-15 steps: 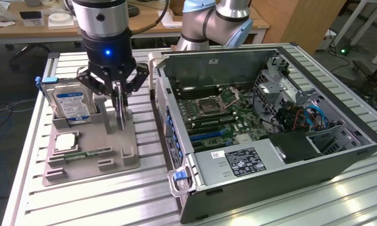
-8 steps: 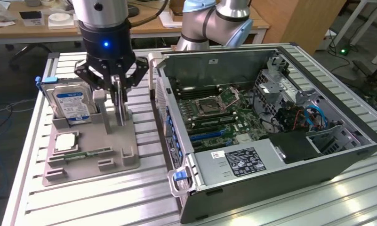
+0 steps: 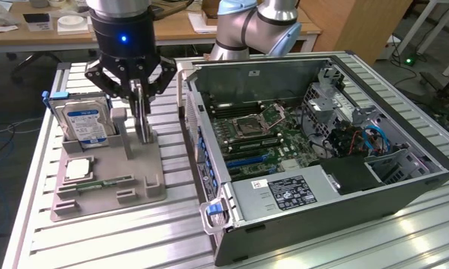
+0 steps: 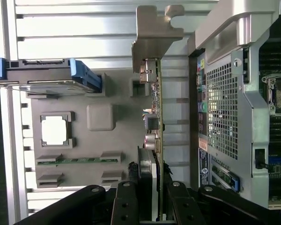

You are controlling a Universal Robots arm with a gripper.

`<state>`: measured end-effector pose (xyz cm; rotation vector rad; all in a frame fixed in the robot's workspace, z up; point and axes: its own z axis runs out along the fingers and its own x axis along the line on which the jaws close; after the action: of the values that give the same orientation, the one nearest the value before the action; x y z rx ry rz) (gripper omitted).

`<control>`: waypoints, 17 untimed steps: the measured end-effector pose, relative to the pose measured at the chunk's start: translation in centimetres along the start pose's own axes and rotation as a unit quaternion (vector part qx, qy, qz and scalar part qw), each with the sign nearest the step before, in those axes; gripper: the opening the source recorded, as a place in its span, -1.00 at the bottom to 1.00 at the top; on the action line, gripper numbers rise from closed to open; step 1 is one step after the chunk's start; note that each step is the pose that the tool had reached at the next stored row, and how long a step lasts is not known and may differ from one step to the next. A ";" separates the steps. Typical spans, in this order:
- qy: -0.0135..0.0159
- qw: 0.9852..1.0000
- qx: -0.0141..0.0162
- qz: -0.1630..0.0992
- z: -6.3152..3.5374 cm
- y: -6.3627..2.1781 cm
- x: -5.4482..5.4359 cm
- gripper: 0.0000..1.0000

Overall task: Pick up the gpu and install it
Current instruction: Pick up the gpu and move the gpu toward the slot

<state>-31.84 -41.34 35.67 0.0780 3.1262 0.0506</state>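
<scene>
The gpu (image 3: 143,124) stands on edge over the right part of the grey parts holder (image 3: 138,193), its lower end at the holder's surface. Whether it still rests there I cannot tell. My black gripper (image 3: 139,98) comes down from above and is partly open around the card's upper edge. In the wrist view the gpu (image 4: 157,117) runs away from the gripper (image 4: 152,199) as a thin board with small components, and its pale metal bracket (image 4: 153,37) is at the far end. The fingers (image 4: 125,201) are at both faces of the card.
The open computer case (image 3: 403,185) lies on the exterior view's right of the holder, its motherboard (image 3: 262,140) exposed. The holder also carries a silver hard drive (image 3: 86,124) with a blue label, a CPU (image 3: 78,168) and a green memory stick (image 3: 105,183). The arm's base (image 3: 254,25) stands behind the case.
</scene>
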 end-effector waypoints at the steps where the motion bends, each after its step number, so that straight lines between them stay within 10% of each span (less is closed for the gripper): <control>1: 0.000 1.000 0.000 0.000 -0.30 0.01 0.0 -0.44; 17: 0.000 1.000 0.000 0.000 -5.04 0.17 -0.1 -0.44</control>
<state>-31.84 -41.33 40.71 0.0780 3.1262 0.0505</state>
